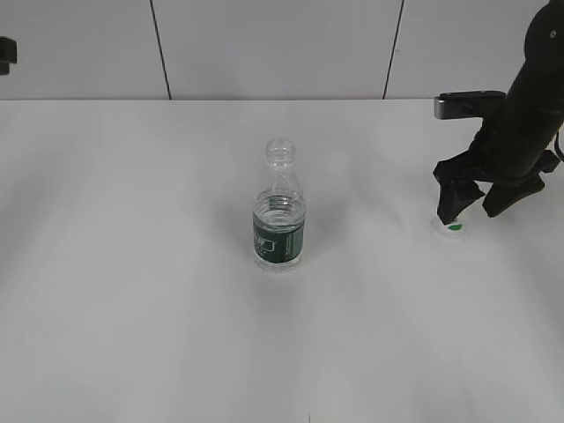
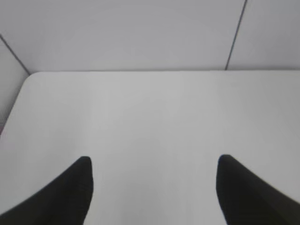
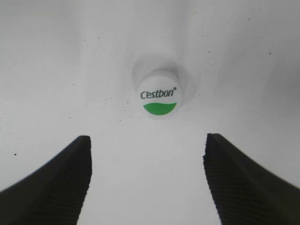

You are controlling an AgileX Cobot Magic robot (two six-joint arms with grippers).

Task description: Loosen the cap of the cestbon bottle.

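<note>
The cap (image 3: 159,95) lies on the table (image 1: 132,308), off the bottle (image 1: 279,211). The right gripper (image 3: 147,154) hangs above it, jaws wide and empty. The left gripper (image 2: 154,173) appears open, its arm cut off at the frame edge.

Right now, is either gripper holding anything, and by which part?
Nothing is held. The right gripper is open above the small white screw cap with a green patch, which lies on the table. The left gripper is open over bare table.
</note>
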